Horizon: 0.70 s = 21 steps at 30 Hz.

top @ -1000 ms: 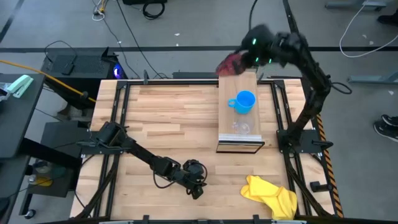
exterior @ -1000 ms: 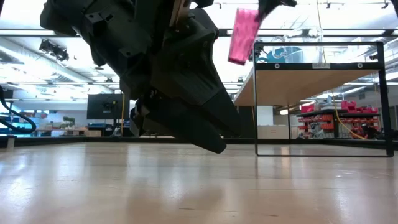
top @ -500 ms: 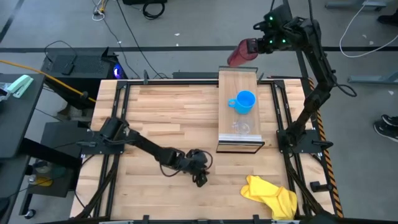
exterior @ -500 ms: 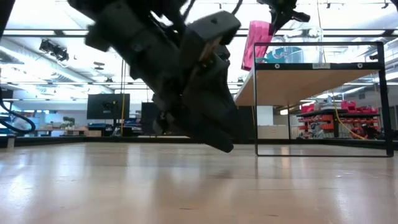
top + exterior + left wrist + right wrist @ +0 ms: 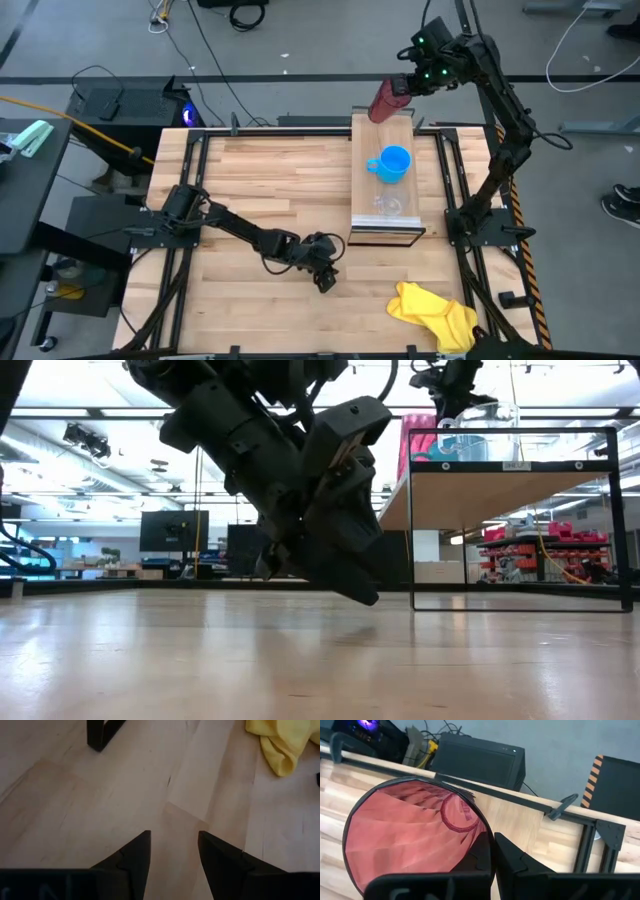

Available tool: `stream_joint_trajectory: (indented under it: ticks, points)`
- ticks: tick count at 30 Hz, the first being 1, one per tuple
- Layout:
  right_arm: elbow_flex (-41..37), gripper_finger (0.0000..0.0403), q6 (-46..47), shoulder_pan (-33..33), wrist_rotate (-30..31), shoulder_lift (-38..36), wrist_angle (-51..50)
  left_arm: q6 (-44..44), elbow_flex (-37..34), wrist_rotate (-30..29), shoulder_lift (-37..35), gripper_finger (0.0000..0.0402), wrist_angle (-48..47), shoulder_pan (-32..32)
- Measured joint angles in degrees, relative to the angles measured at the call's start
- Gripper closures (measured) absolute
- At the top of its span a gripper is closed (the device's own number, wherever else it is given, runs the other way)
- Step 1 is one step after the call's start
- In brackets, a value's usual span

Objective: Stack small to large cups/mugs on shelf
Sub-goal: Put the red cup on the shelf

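The wooden table point(image 5: 270, 190) spreads under both arms, and the long narrow shelf point(image 5: 383, 225) stands on its right part, running from the far edge toward the near one. The right gripper point(image 5: 400, 88) hangs above the shelf's far end, its two fingers pinched on the rim of the dark red tumbler point(image 5: 383, 100). One finger point(image 5: 517, 860) sits outside the wall, the other is hidden inside or behind the cup. The tumbler is in the air, tilted, its open mouth turned toward the wrist. In the low view it shows just past the shelf's far corner post, at board height point(image 5: 417, 445).

Nearer than that claw along the board sits the blue mug point(image 5: 392, 164), upright on the shelf, handle pointing left. Nearer still, close to the shelf's front edge, stands the small clear cup point(image 5: 388, 206), apart from the mug.

The left gripper point(image 5: 323, 278) hovers low over the bare tabletop, just to the left of the shelf's near end and a little nearer. Its fingers point(image 5: 135, 862) are spread apart with only wood between them. A yellow cloth point(image 5: 435, 312) lies crumpled to that claw's right, at the table's near edge, and the shelf's dark base corner point(image 5: 102, 732) shows ahead of it.
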Motion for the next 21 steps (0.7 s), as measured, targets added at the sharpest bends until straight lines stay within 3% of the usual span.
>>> stream_joint_trajectory:
  ticks: [14, 21]
  points:
    - [-13.72, 0.0397, 1.62, 0.06, 2.31, -11.68, -0.07, 1.02, 0.00, 0.00, 0.00, 0.0230, 0.00, 0.02]
    - [-14.91, 0.0397, 2.35, -0.10, 2.32, -10.75, 0.01, 0.98, 0.00, -0.02, 0.00, 0.0230, -0.02, 0.39]
